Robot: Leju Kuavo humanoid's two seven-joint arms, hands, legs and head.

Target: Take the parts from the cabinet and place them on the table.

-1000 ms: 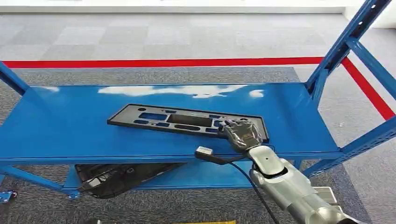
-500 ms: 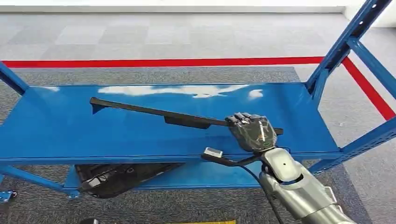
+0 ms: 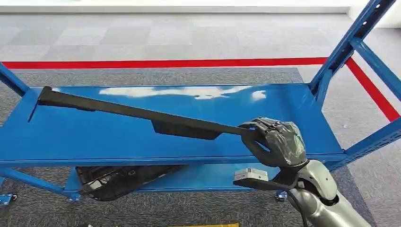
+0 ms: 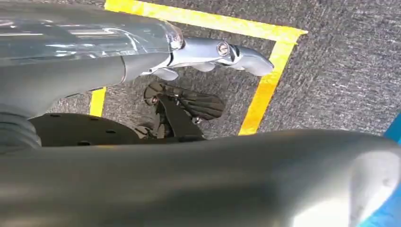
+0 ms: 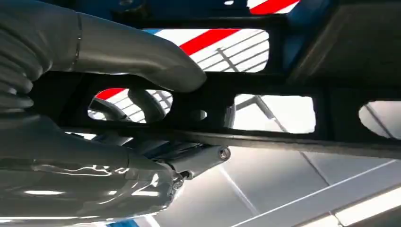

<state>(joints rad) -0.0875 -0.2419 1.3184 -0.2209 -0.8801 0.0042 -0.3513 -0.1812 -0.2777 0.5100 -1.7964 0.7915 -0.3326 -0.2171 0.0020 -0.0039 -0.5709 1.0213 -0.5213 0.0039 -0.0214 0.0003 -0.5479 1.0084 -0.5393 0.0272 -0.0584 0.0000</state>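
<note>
1. The right hand (image 3: pixel 276 142) is gripping one end of the long flat black plastic part (image 3: pixel 142 114).
2. The part is hanging above the blue metal cabinet shelf (image 3: pixel 71 137).
3. The left hand (image 4: pixel 208 52) is hanging by the floor; its fingers are open.

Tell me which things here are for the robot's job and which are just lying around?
For the job:
black plastic panel, held up by the right hand
blue cabinet shelf
another black part on the lower shelf

Just around:
red floor stripe
yellow floor line
grey carpet
</note>
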